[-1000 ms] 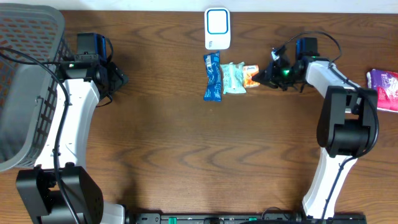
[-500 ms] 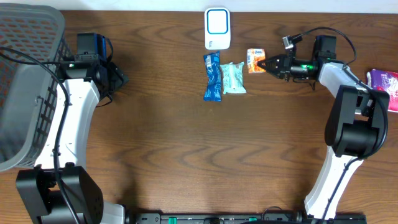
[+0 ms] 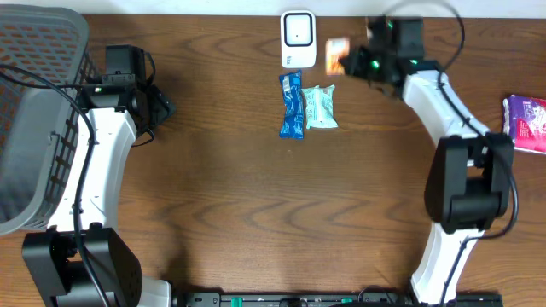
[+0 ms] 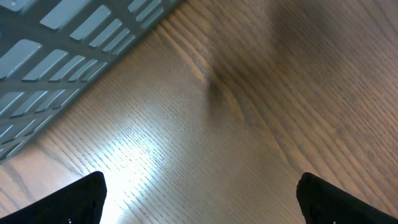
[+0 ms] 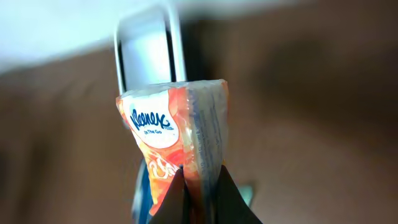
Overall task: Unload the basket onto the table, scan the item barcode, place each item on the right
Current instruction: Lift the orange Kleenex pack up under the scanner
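The table (image 3: 256, 196) is dark brown wood with a pronounced wavy grain; in the left wrist view the grain reads as fine parallel lines under a bright glare patch. At its left edge sits a grey plastic basket (image 3: 34, 102) with a lattice wall of rectangular openings.

The white scanner (image 3: 298, 38) is a flat rounded rectangle with a dark-rimmed window, positioned at the far centre edge. Just in front of it lie a blue wrapped bar (image 3: 291, 105), long and glossy, and a pale green crinkled packet (image 3: 321, 107), side by side and touching. A purple-and-white packet (image 3: 527, 122) lies at the right edge, well apart.

The task item is an orange tissue pack (image 5: 177, 143), soft plastic film, a small rectangular block with a white oval "Kleenex" label on one face and a folded seam along the side. It is held above the table just beside the scanner's right edge; in the right wrist view the scanner stands directly behind it.

The right gripper (image 5: 196, 199) pinches the lower edge of the pack, fingers pressed together on the film. The left gripper (image 4: 199, 199) hangs near the basket with its fingers fully spread, holding nothing.
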